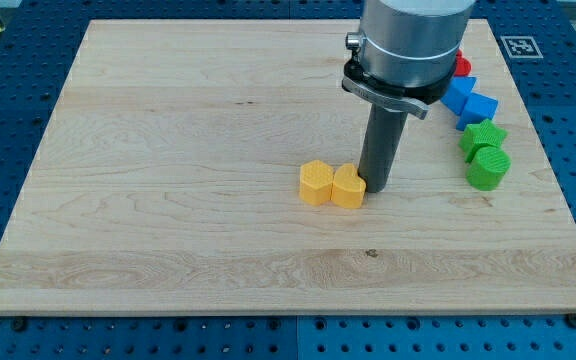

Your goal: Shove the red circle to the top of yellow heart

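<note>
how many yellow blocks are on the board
2. A yellow hexagon-like block and a yellow heart sit touching side by side near the board's middle; my tip is against the heart's right side. The arm may hide others.

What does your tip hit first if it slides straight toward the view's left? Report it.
My tip would meet the yellow heart first; it already looks to be touching its right side. The yellow hexagon-like block sits just beyond it.
</note>
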Controlling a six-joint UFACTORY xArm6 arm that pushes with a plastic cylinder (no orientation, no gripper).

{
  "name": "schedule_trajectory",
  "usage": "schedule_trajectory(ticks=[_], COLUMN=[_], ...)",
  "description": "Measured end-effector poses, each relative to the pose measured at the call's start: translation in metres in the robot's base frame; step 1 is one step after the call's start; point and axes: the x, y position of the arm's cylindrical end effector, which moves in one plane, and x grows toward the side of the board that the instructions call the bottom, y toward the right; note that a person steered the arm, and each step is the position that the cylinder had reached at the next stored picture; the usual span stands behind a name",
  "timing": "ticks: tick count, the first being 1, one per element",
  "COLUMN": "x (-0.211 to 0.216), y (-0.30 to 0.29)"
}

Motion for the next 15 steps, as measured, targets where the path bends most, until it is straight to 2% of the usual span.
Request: schedule_trajectory(ticks=[1, 2, 3, 5, 6, 7, 10, 11, 13, 15], x=[0.0, 0.002, 0.021, 0.039, 0.064, 0.073, 0.082, 0.071, -0.006, -0.008], y=[0.01, 0.048, 0.082, 0.095, 0.121, 0.14, 0.258, 0.261, 0.26, 0.26])
